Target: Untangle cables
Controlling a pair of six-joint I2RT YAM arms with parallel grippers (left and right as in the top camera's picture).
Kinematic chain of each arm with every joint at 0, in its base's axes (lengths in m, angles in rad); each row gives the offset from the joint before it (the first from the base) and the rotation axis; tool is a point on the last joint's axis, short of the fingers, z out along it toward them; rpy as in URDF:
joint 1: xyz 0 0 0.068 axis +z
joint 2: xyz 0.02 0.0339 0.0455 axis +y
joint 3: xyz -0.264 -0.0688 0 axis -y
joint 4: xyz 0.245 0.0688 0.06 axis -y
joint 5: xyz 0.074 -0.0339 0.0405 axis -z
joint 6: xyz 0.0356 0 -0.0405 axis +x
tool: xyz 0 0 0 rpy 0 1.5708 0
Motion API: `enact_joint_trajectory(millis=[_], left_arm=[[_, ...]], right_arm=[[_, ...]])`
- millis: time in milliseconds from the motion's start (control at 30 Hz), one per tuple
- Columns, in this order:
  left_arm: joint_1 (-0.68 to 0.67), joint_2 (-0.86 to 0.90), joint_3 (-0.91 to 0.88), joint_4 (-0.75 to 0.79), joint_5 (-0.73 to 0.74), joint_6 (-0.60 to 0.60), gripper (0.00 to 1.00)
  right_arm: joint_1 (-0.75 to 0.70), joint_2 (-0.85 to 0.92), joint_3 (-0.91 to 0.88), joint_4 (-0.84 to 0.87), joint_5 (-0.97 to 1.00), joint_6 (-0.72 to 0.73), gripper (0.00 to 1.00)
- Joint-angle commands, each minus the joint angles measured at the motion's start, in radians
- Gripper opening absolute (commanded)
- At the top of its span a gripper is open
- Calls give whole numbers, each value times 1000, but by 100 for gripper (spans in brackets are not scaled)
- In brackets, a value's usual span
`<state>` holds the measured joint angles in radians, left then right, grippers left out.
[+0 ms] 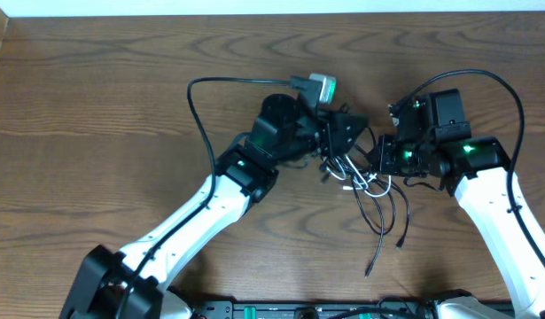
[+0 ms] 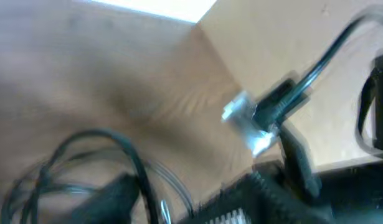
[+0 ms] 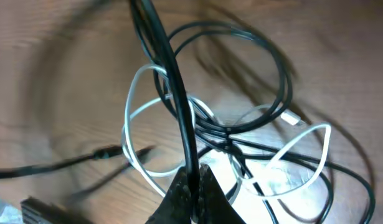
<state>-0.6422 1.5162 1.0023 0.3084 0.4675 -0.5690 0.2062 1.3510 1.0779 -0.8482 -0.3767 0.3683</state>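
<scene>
Right up against my right wrist lens, the right gripper has its jaws pinched almost together on a black cable, which runs straight up and out of the top of that view. Behind it the cables lie in a knot on the wood, black loops crossed by a white cable whose small white end lies to the right.

From overhead, left to right: a thin black loop sweeps out over the table and back to my left wrist camera, just above the left gripper. That gripper's jaws stand about half open, but I cannot tell whether they hold anything. My left wrist view is blurred and shows something silvery on a black cable close in front of the camera, with black cable loops and the wood beyond. The knot sits mid-table between the two grippers, with black tails trailing toward the near edge. The right gripper is at its right side.
</scene>
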Motion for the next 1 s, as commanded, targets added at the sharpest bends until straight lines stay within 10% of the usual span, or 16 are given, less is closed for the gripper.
enact_joint_trajectory(millis=[0, 133, 333, 467, 700, 833, 967], left_arm=[[19, 6, 14, 138, -107, -26, 68], [97, 5, 14, 172, -79, -102, 68], [161, 5, 14, -253, -68, -12, 69], [175, 5, 14, -464, -68, 49, 69], [177, 5, 14, -585, -68, 97, 68], [177, 5, 14, -615, -69, 123, 65], [177, 5, 14, -668, -70, 124, 64]], right_arm=[[6, 3, 6, -14, 39, 21, 1], [6, 3, 6, -34, 75, 20, 1], [6, 3, 6, -37, 175, -4, 1], [6, 3, 6, 116, -226, -200, 1], [16, 3, 6, 389, -336, -182, 2], [22, 3, 6, 346, -199, -182, 42], [22, 3, 6, 220, 267, -114, 60]])
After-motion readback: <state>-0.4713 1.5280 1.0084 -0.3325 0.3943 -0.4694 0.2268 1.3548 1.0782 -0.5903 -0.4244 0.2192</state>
